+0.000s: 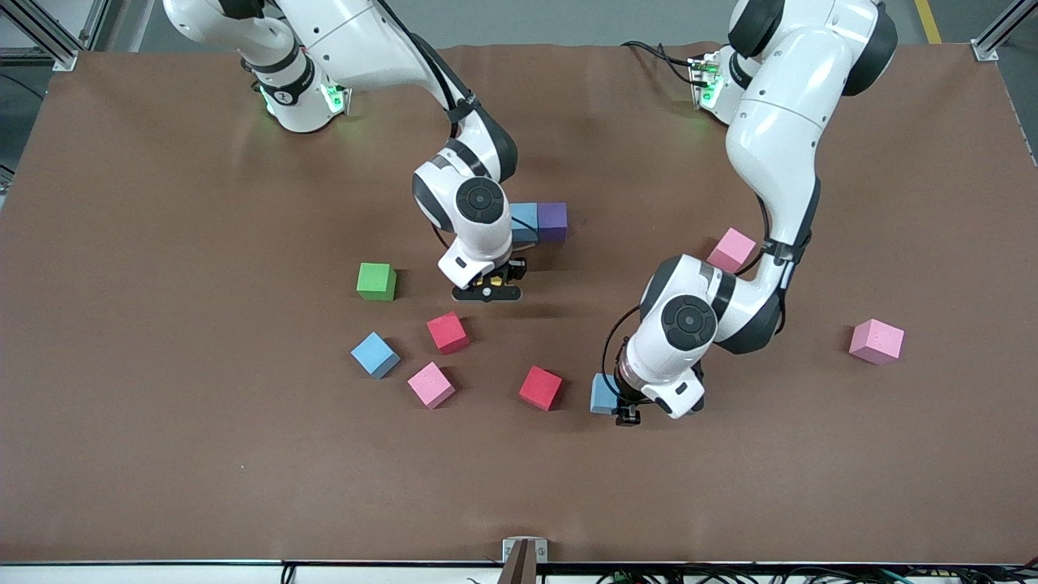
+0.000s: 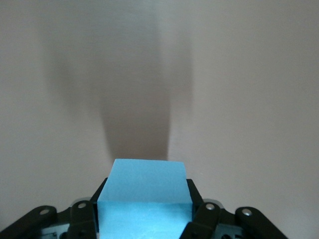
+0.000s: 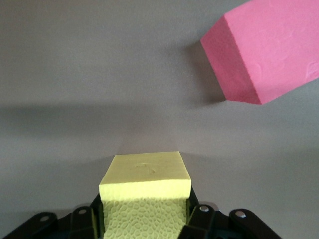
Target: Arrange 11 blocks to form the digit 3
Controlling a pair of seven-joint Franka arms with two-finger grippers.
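My right gripper [image 1: 486, 292] is shut on a yellow block [image 3: 144, 194] and holds it low over the table, just nearer the camera than a touching pair of blocks, one blue [image 1: 525, 221] and one purple [image 1: 552, 221]. My left gripper [image 1: 621, 410] is shut on a blue block [image 1: 602, 395], which also shows in the left wrist view [image 2: 144, 199], low over the table beside a red block [image 1: 541, 388]. Loose on the table lie another red block [image 1: 448, 332], a blue block [image 1: 375, 354] and three pink blocks [image 1: 431, 384] [image 1: 732, 249] [image 1: 876, 341]. No figure of a 3 shows.
A green cube [image 1: 376, 281] sits toward the right arm's end, beside my right gripper. A pinkish-red cube [image 3: 269, 50] lies close to the yellow block in the right wrist view. The brown mat [image 1: 730, 487] is bare along the edge nearest the camera.
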